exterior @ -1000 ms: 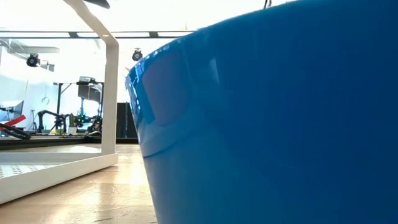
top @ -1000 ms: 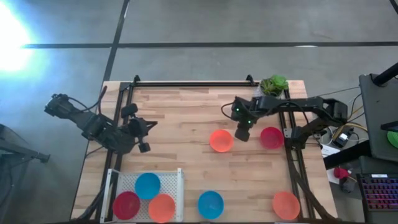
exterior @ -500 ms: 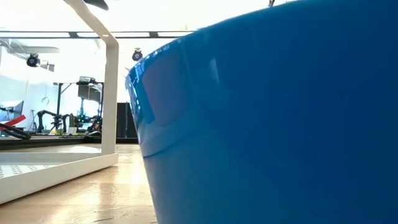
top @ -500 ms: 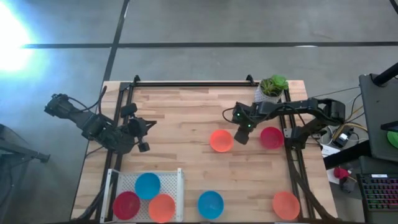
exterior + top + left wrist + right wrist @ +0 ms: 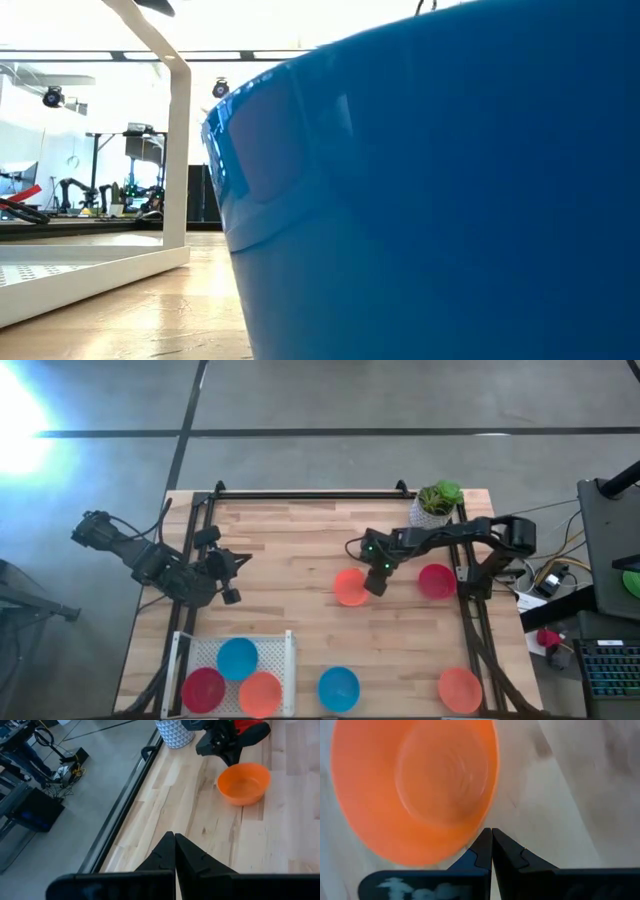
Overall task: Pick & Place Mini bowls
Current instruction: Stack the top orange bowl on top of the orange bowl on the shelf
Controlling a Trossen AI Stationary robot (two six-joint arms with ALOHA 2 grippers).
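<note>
Right gripper [image 5: 375, 586] clenched, empty, at the orange bowl's [image 5: 349, 588] 3 o'clock rim.
Red bowl [image 5: 436, 581] lies further toward 3 o'clock; left gripper [image 5: 232, 596], also clenched, waits at 9 o'clock above the white tray [image 5: 288, 660].

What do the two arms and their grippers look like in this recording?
Both arms are dark, near-black jointed links with loose black cables. The right arm has small green lights near its wrist. The left gripper and right gripper each end in two flat, dark, pointed fingers below a black bar.
</note>
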